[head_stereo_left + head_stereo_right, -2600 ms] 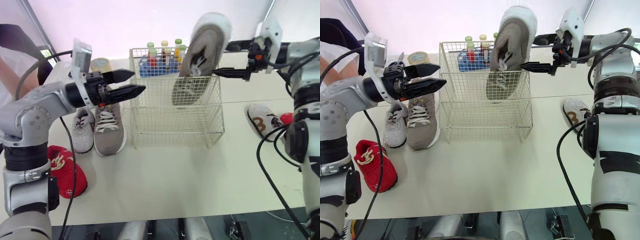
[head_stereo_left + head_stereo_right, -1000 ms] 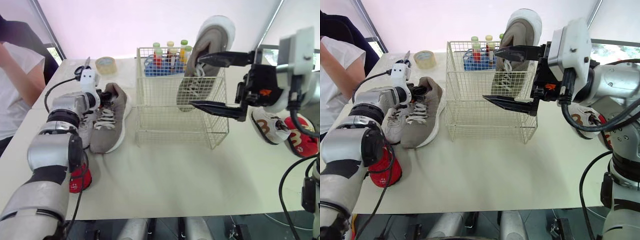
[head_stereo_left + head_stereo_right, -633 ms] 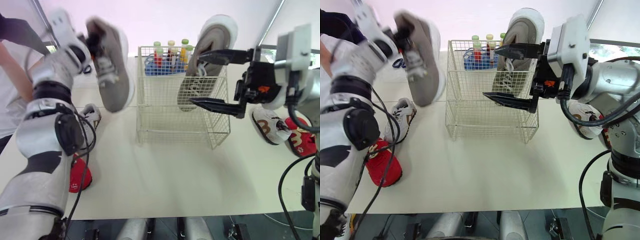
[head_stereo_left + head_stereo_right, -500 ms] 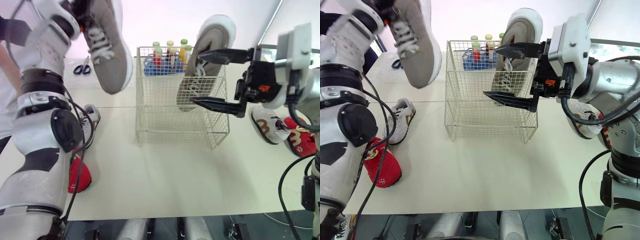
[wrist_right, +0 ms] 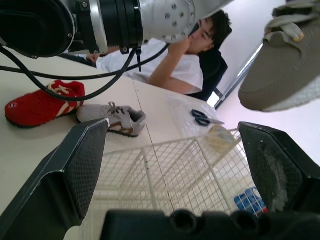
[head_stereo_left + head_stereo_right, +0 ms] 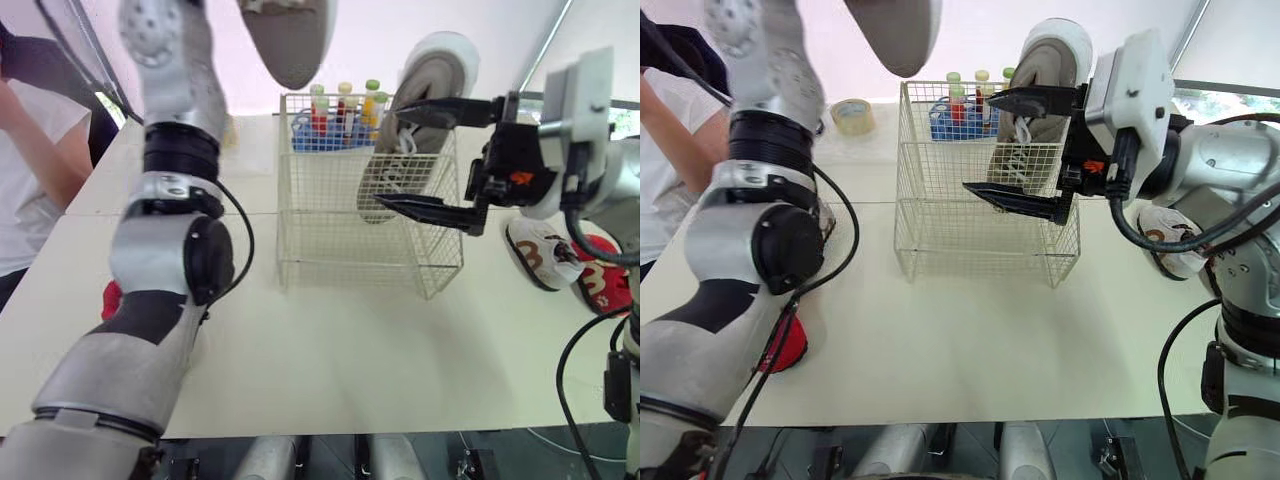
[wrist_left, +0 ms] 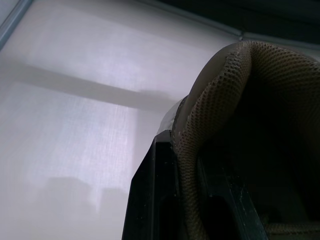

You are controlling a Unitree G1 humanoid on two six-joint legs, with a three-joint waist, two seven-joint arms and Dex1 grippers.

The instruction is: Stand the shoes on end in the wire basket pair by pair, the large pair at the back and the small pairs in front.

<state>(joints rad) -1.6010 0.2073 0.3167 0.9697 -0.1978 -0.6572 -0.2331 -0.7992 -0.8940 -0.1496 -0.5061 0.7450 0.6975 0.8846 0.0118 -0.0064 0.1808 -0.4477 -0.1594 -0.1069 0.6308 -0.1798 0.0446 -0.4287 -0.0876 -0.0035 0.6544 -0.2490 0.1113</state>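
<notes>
My left gripper (image 7: 186, 155) pinches the mesh collar of a large taupe sneaker (image 6: 290, 35), one black finger on the outside of the collar and the other inside the shoe. It hangs high above the left side of the wire basket (image 6: 320, 230), clear of its rim. The matching taupe sneaker (image 6: 425, 85) stands on end in the back right corner of the basket, and its upper end rises well above the rim. My right gripper (image 6: 425, 158) hovers just in front of the basket's right half with its fingers spread wide and nothing between them. One finger is level with the rim near the standing sneaker and the other is lower, in front of the wire wall. A blue rack of bottles (image 6: 335, 120) sits just behind the basket, and a roll of tape (image 6: 851, 115) lies behind it to the left. To the left of the basket, a small grey-and-white shoe (image 5: 112, 116) and a red shoe (image 5: 42, 102) lie on the table (image 6: 330, 350), with scissors (image 5: 204, 118) farther back. To the right of the basket lie a white shoe (image 6: 535, 255) and another red shoe (image 6: 605, 285).
</notes>
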